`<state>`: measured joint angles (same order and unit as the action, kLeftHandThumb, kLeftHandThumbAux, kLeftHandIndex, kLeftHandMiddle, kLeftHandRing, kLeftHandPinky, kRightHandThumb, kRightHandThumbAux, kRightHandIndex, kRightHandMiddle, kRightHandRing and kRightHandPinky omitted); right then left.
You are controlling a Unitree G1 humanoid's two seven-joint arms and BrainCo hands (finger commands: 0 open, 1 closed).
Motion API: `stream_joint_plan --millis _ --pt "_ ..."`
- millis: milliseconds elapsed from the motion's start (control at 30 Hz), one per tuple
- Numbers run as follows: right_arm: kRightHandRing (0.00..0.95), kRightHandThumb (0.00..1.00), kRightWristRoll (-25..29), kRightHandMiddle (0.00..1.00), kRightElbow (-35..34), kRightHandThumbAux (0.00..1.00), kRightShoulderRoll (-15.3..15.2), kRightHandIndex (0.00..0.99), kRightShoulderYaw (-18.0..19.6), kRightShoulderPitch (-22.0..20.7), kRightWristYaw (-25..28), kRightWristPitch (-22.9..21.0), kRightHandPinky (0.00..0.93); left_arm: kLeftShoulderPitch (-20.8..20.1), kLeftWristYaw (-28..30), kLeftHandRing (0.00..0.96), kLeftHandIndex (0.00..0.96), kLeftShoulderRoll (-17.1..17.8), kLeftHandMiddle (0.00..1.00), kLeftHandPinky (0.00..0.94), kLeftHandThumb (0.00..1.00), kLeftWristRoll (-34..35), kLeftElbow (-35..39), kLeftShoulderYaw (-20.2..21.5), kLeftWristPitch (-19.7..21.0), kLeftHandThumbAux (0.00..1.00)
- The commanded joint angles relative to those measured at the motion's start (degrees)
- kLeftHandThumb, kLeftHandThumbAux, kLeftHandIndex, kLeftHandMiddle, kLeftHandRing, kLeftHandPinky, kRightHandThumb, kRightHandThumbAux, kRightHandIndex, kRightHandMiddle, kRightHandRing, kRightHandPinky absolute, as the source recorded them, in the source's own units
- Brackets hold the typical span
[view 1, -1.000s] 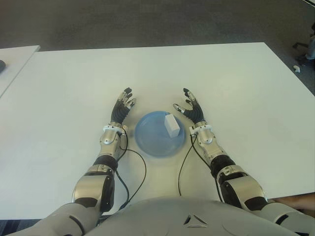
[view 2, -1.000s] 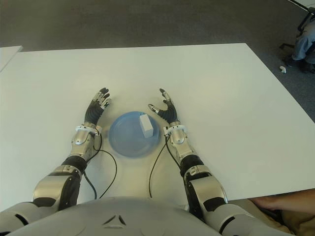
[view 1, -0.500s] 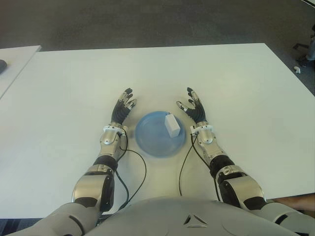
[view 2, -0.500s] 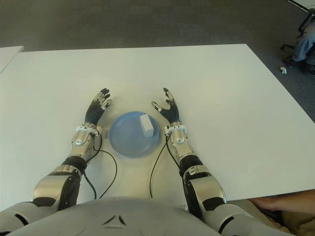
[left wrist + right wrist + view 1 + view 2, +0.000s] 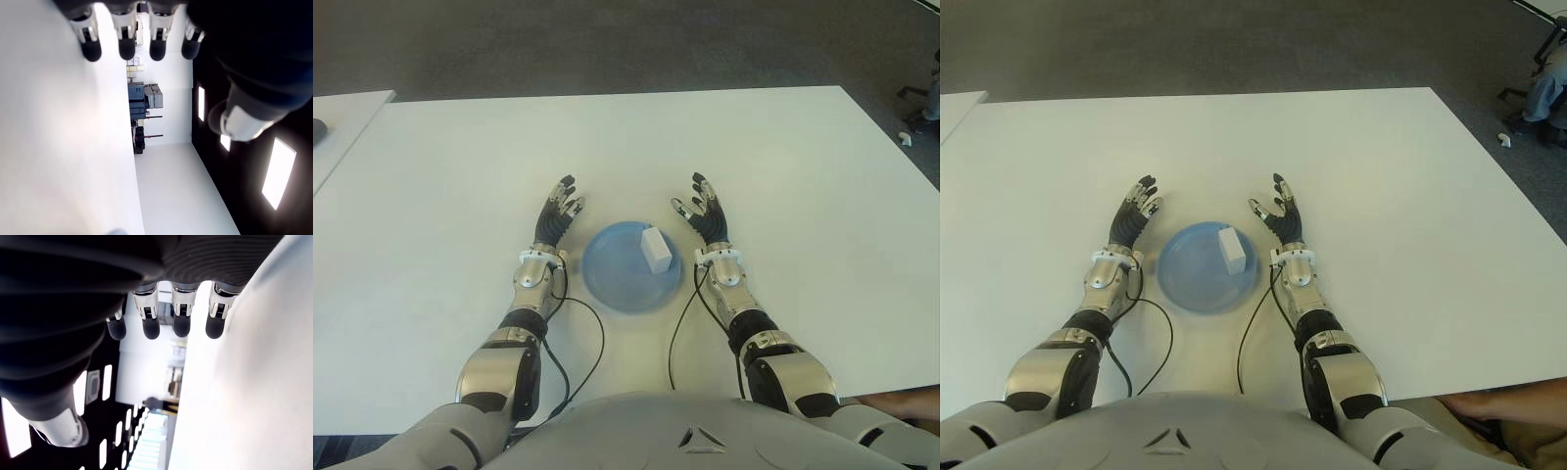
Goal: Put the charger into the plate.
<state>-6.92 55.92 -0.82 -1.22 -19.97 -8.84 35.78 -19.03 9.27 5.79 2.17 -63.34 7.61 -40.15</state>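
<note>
The charger [image 5: 655, 250] is seen lying in the plate [image 5: 612, 284] on the white bench [image 5: 783, 166]; grey carpet [image 5: 607, 44] is seen beyond; the left hand [image 5: 556, 217] and right hand [image 5: 707, 215] are held spread and empty beside the plate.

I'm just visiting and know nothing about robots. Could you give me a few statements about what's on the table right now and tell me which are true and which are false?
1. The charger lies in the plate. True.
2. The right hand is gripping the charger. False: its fingers are spread and hold nothing; it shows just right of the plate.
3. The left hand is open, on the plate's left side. True.
4. The plate is red. False: it is blue.
5. The charger sits in the plate's right part, nearer the right hand. True.
6. The table is black. False: it is white.
</note>
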Motion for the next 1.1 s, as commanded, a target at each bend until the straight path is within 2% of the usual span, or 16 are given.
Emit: stream_joint_plan --millis 33,500,1100 --pt "0.0 0.007 1.0 0.0 4.2 0.71 0.7 0.011 0.7 7.7 0.9 -3.3 0.0 4.8 -0.3 0.0 0.0 -0.7 0.0 0.0 0.0 -1.1 -4.6 -0.7 3.7 0.571" --pt "0.0 0.0 0.8 0.0 3.2 0.747 1.1 0.008 1.1 8.1 0.6 -3.5 0.009 4.9 1.5 0.0 0.0 -1.0 0.0 0.0 0.0 -0.5 -4.8 -0.4 3.3 0.579" --pt "0.0 0.0 -0.8 0.0 1.2 0.709 1.2 0.003 0.6 9.2 -2.2 -3.2 0.022 4.9 1.9 0.0 0.0 -1.2 0.0 0.0 0.0 -0.3 -4.8 -0.2 3.7 0.57"
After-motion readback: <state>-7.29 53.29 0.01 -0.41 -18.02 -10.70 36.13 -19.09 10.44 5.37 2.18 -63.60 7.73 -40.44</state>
